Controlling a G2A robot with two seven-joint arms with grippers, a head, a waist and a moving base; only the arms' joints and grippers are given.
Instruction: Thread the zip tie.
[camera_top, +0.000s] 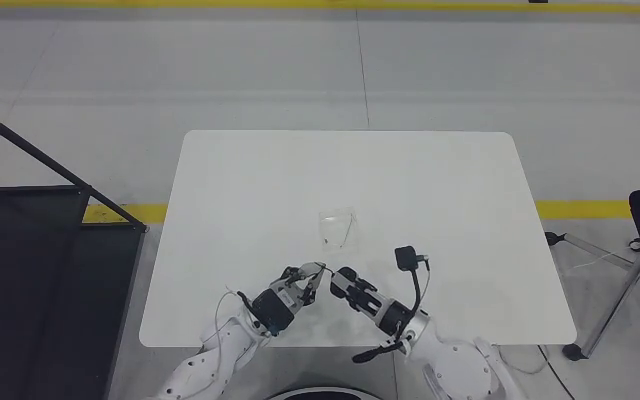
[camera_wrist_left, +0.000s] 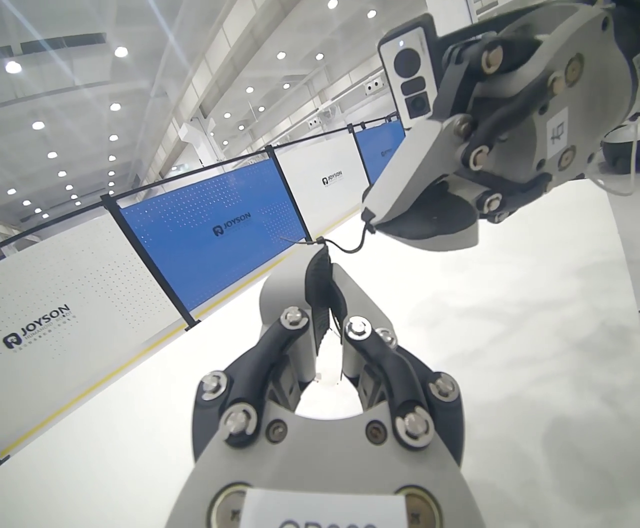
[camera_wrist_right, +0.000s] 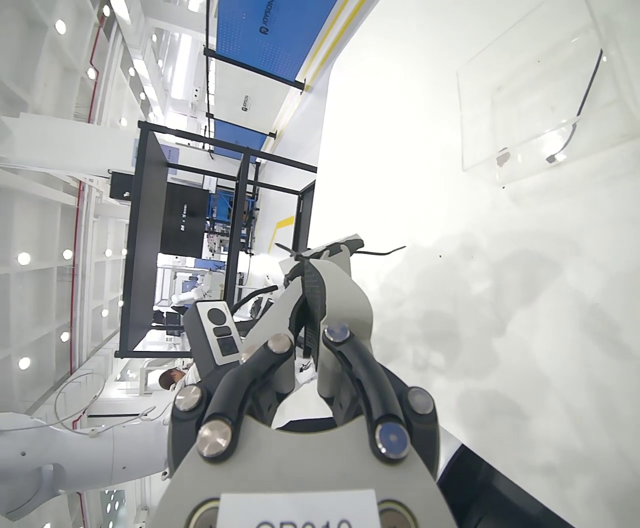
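Left tool (camera_wrist_left: 322, 257), right tool (camera_wrist_left: 371, 217) pinching zip tie (camera_wrist_left: 349, 249), partly hidden

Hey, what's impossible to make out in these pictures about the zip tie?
- Whether the tip is through the head: the zip tie disappears between the shut pads of left claw and right claw in both wrist views.
- Top view: the zip tie is too small to trace.

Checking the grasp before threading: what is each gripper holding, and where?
Both pinch one black zip tie, the left gripper and right gripper close together along it: a short sagging span between, a tip poking past each.
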